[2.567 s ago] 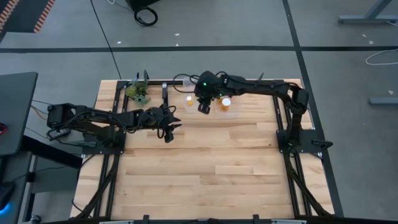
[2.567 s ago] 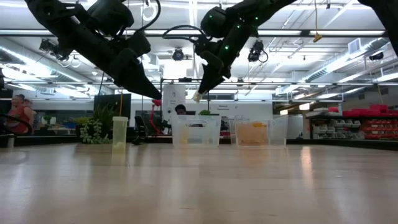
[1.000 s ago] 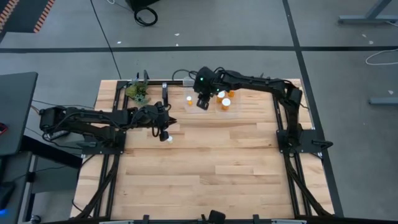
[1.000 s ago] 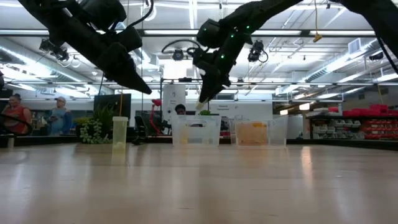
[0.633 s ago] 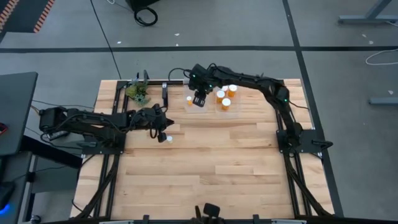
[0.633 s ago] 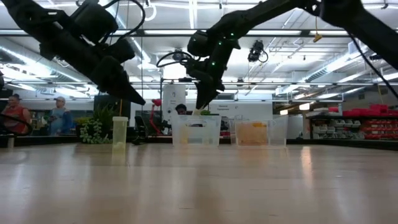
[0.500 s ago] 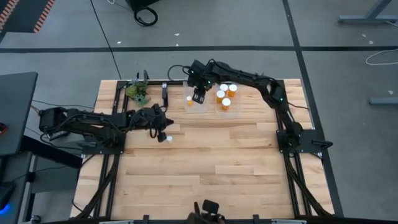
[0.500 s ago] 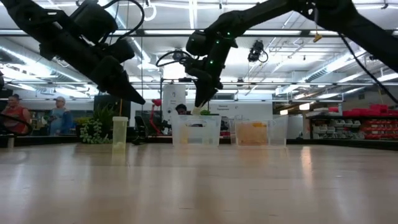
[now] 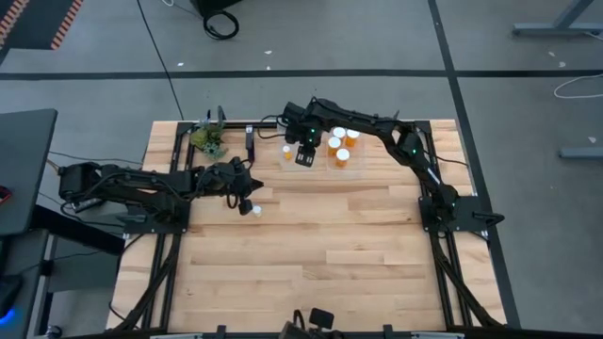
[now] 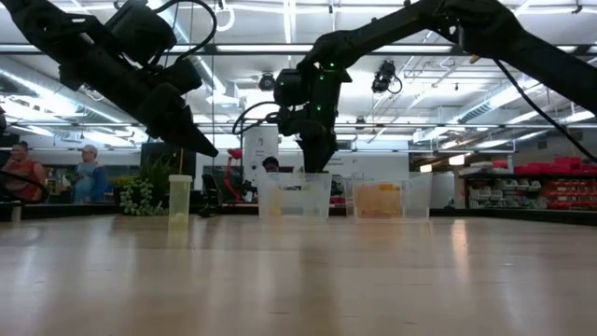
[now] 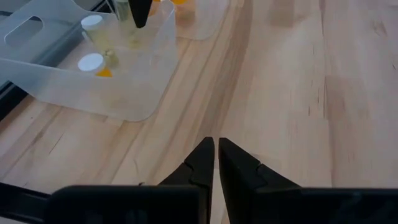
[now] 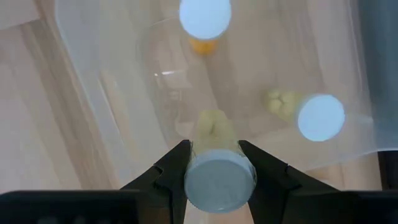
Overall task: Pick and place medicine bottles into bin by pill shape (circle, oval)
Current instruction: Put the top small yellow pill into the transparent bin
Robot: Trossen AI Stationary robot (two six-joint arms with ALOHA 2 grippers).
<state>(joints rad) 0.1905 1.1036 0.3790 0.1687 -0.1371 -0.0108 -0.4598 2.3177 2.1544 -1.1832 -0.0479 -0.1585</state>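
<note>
My wooden tabletop (image 9: 311,254) sits on a grey concrete floor (image 9: 94,85) crossed by dark lines, with a black cable (image 9: 222,21) coiled at upper centre. Beyond, bright ceiling lights (image 10: 289,19) hang overhead, red shelving (image 10: 546,187) stands at right, and two people (image 10: 56,173) wait at far left.

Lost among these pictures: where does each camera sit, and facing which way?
High: overhead, straight down on table; both arms.
Low: table height, facing the room; arms overhead.
Left wrist: past shut left end effector toward clear bin.
Right wrist: right end effector holding medicine bottle, over the same bin.
</note>
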